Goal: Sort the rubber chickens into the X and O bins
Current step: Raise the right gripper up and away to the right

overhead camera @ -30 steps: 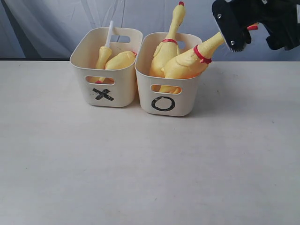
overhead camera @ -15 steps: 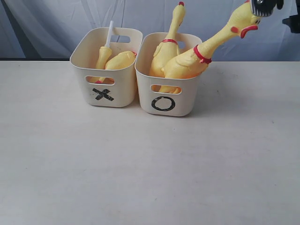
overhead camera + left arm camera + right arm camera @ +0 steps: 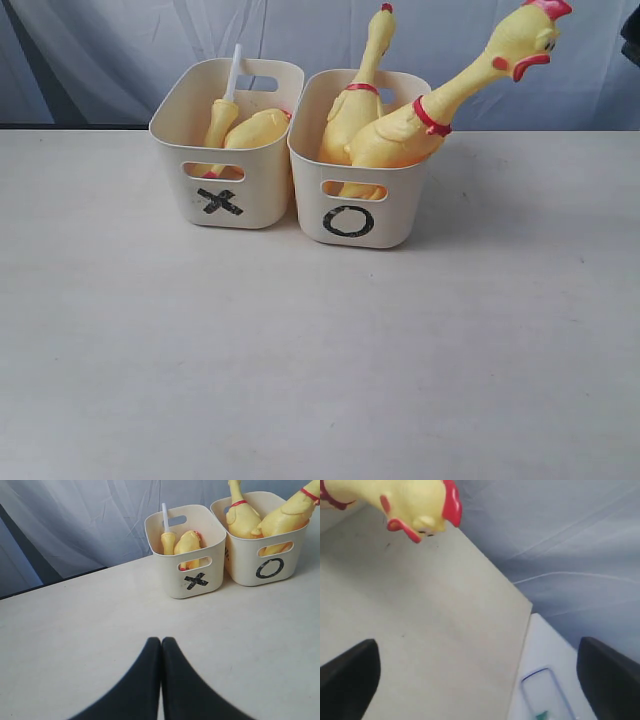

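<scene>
Beyond wide-apart jaws of right gripper (image 3: pixel 477 650): chicken head (image 3: pixel 417 502), clear.

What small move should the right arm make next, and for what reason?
Probably draw the right gripper back to a rest pose. Its jaws stand wide open and empty, the headed chicken leans in the O bin, free of the gripper, and every chicken in view already sits in a bin.

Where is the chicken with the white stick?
Exterior view: the stick chicken stands in the X bin, the left tub, beside another chicken; the O bin is right of it.
</scene>
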Motion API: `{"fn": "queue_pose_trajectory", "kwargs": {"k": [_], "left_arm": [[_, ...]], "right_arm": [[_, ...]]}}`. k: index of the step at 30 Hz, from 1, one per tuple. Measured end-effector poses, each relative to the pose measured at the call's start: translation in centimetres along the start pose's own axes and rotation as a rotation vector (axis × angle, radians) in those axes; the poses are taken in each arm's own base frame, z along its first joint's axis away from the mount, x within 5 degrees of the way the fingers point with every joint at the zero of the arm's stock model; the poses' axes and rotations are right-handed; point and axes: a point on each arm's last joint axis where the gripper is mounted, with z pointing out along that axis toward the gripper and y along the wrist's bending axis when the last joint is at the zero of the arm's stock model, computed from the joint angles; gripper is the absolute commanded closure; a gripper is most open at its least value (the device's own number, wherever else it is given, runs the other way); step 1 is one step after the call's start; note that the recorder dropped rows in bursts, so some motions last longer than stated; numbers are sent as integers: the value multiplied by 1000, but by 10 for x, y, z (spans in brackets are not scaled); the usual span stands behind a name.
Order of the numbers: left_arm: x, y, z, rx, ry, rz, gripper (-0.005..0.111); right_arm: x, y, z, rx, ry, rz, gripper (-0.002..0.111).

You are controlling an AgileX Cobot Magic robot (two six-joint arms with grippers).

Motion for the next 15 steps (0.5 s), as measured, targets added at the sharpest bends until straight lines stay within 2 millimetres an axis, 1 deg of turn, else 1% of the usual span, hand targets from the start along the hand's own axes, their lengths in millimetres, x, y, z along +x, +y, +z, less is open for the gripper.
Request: {"fn": "queue_pose_trajectory", "kwargs": {"k": [4, 10, 12, 13, 15], "left_arm": [[0, 0, 0, 0, 0, 0, 107], [0, 1, 0, -12, 2, 7, 107], [0, 2, 0, -17, 3, 10, 107], [0, 2, 0, -19, 3, 11, 107], [0, 2, 0, -19, 3, 11, 107]], "right_arm": [[6, 2, -13, -59, -17, 166, 5], [19, 6, -37, -171, -67, 284, 5], [32, 13, -44, -205, -79, 319, 5], [42, 19, -46, -213, -90, 338, 5], [57, 30, -46, -230, -118, 358, 5]]}}
